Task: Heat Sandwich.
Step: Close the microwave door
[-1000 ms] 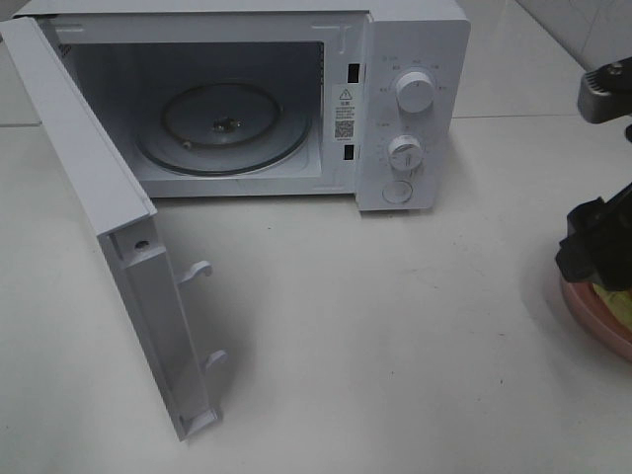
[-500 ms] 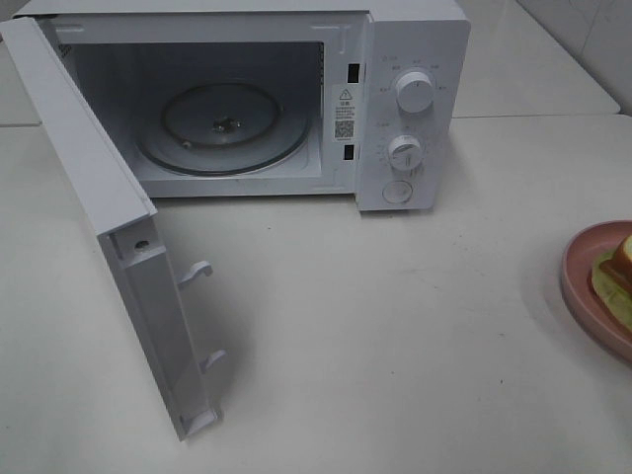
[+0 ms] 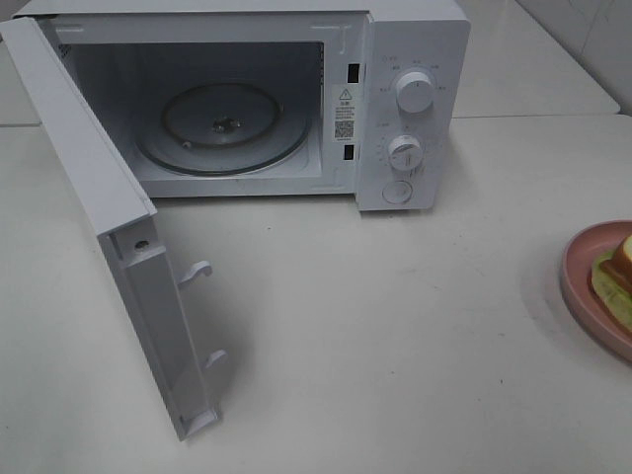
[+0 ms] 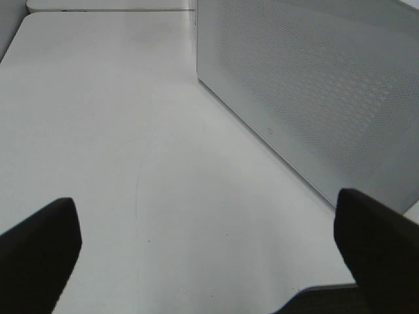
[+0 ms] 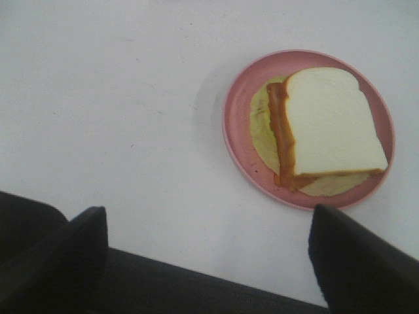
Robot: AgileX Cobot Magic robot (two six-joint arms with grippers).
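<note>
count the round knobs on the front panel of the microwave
2: an upper knob and a lower knob directly beneath it on the microwave panel. A flat round button sits below them, not counted.

Sandwich (image 3: 619,267) on plate (image 3: 578,286), far right of microwave (image 3: 410,99) (door (image 3: 109,227) open leftward).

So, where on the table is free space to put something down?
The white tabletop is bare between the open white microwave door and the round pink plate holding the sandwich. The microwave's glass turntable is bare too.
</note>
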